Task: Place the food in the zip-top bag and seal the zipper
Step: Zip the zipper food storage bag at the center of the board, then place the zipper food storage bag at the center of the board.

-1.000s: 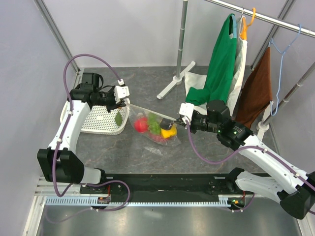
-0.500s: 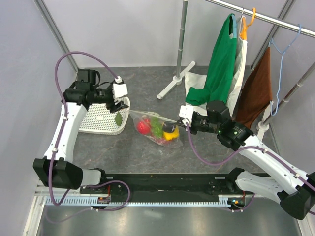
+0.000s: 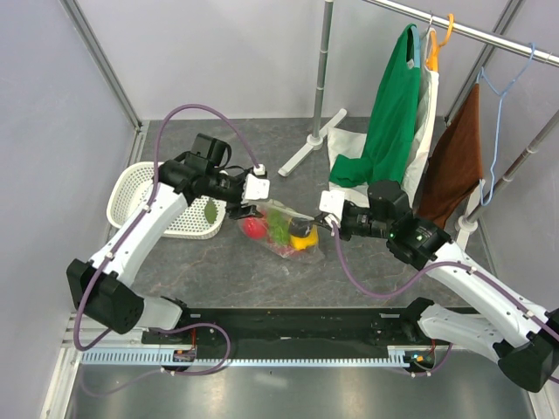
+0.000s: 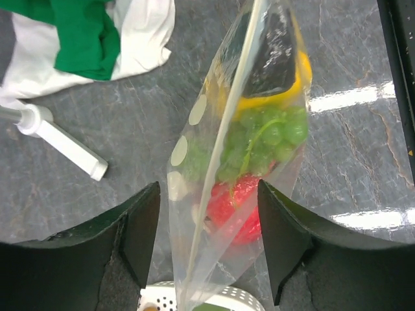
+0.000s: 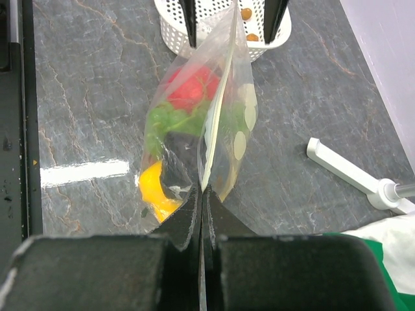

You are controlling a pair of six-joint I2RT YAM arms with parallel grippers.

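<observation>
1 change noted: my left gripper (image 4: 209,241) has opened wide and shifted from the basket (image 3: 166,218) to straddle the zipper (image 4: 238,91), the right gripper (image 5: 201,210) stays clamped on the zip-top bag (image 5: 243,123) end, and with the food (image 5: 191,87) inside, I judge sealing comes next.

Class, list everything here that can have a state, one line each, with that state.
bag: stood on edge, food inside.
zipper: uppermost; sealed or not, cannot tell.
food: in the bag.
left gripper: open, astride the bag.
right gripper: shut on the bag's zipper edge.
basket: upright.
</observation>
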